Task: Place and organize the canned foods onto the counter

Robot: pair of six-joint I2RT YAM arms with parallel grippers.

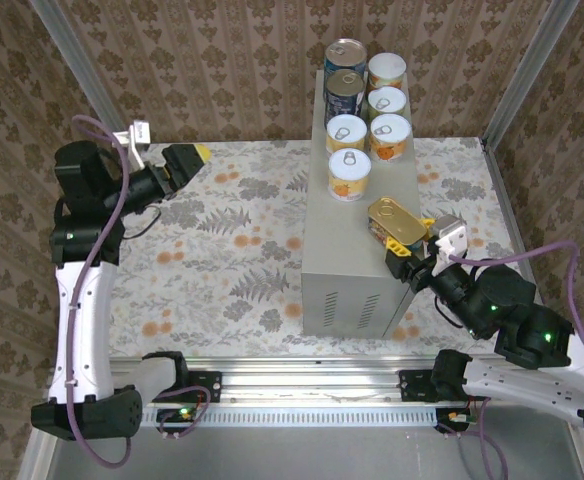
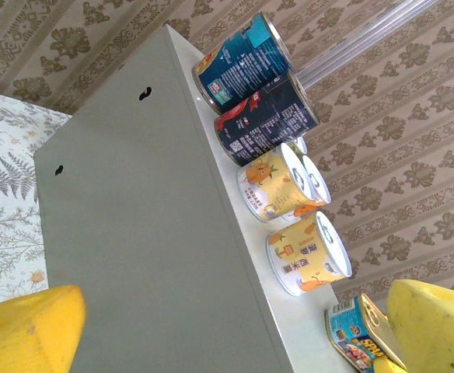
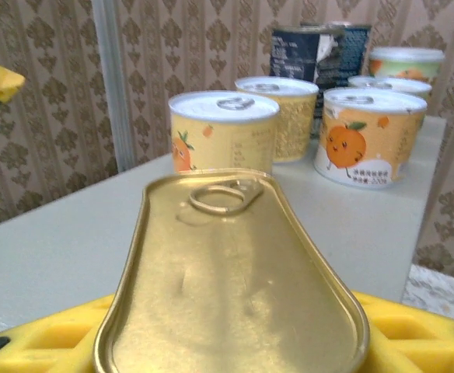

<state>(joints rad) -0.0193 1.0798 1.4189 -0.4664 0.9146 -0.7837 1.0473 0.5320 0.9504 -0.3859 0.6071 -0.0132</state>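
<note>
Nearly done: seven cans [image 1: 349, 133] stand in two rows at the upper end of the counter [image 1: 342, 240]. The flat tin [image 1: 397, 220] lies at its right edge, at the right gripper [image 1: 409, 250]; whether that pinches it I cannot tell. The left gripper [image 1: 194, 158], upper left, is spread and empty. All cans are unopened; the tin probably wants aligning
</note>
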